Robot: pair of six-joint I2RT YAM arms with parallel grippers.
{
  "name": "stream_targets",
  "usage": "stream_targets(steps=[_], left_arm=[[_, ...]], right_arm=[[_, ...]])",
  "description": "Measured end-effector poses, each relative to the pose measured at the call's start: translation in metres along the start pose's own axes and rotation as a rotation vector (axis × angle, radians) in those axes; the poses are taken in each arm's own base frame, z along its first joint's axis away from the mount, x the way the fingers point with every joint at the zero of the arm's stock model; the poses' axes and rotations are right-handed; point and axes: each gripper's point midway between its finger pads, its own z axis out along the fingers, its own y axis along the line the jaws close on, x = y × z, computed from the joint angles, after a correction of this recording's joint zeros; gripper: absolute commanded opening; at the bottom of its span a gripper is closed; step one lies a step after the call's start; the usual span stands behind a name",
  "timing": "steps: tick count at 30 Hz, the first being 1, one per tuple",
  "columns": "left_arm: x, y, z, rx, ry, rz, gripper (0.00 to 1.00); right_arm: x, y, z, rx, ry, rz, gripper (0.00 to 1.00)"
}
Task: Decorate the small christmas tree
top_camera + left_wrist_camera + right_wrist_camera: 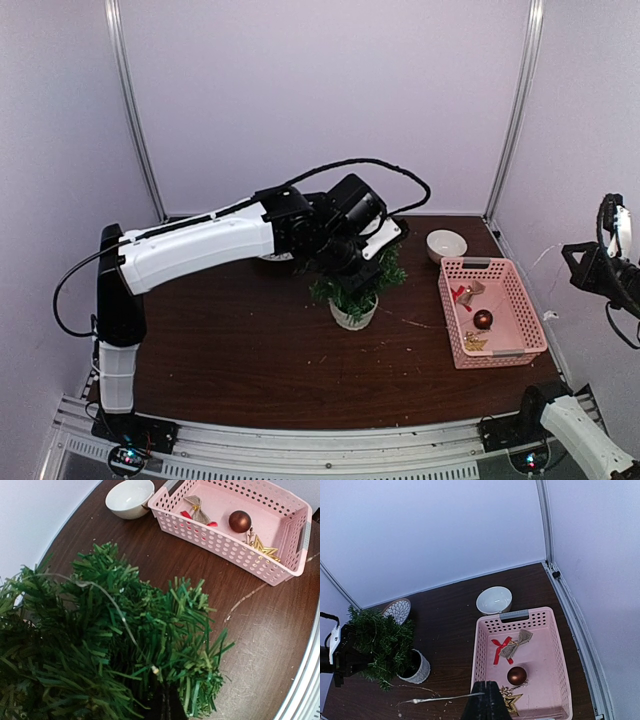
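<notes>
Top view hides my left gripper's fingertips; its wrist view shows them, bottom centre, pressed together inside the small christmas tree (pixel 90 645). My right gripper (pixel 485 689) shows in both top and wrist views, pressed together in the air.

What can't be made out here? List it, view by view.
- Left wrist: the left gripper is buried in the small christmas tree; anything it holds is hidden.
- Right wrist: the right gripper covers part of the gold star; the tree hides half the patterned disc.
- Top external: the left arm covers the treetop; ornaments in the pink basket are too small.
</notes>
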Motion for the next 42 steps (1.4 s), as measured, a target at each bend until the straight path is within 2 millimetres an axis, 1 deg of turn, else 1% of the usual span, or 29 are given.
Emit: stream_targets(steps=[6,15,22,28,29,34,37,39,42], left_arm=[[0.000,0.003,0.003,-0.011,-0.002,-0.020,0.00],[0.013,0.010,0.026,-0.022,0.044,-0.034,0.00],[0.016,0.012,0.031,-0.032,0.056,-0.033,0.00],[0.018,0.013,0.034,-0.041,0.063,-0.033,0.04],[0.018,0.014,0.035,-0.043,0.062,-0.032,0.05],[0.018,0.014,0.035,-0.044,0.059,-0.025,0.21],[0.020,0.014,0.034,-0.044,0.056,-0.022,0.25],[0.023,0.014,0.031,-0.045,0.060,-0.017,0.29],[0.025,0.016,0.020,-0.046,0.054,-0.009,0.36]], right_arm=[[0.000,0.000,0.000,0.000,0.000,0.000,0.00],[0.002,-0.001,0.002,0.002,0.006,0.000,0.00],[0.002,-0.001,0.003,0.002,0.008,0.000,0.00],[0.003,-0.001,0.007,0.005,0.017,0.001,0.00],[0.003,-0.001,0.007,0.005,0.016,0.000,0.00],[0.002,-0.001,0.008,0.003,0.012,0.000,0.00],[0.002,-0.001,0.008,0.003,0.012,-0.002,0.00],[0.002,-0.001,0.008,0.004,0.011,-0.002,0.00],[0.001,-0.001,0.008,0.003,0.010,-0.002,0.00]])
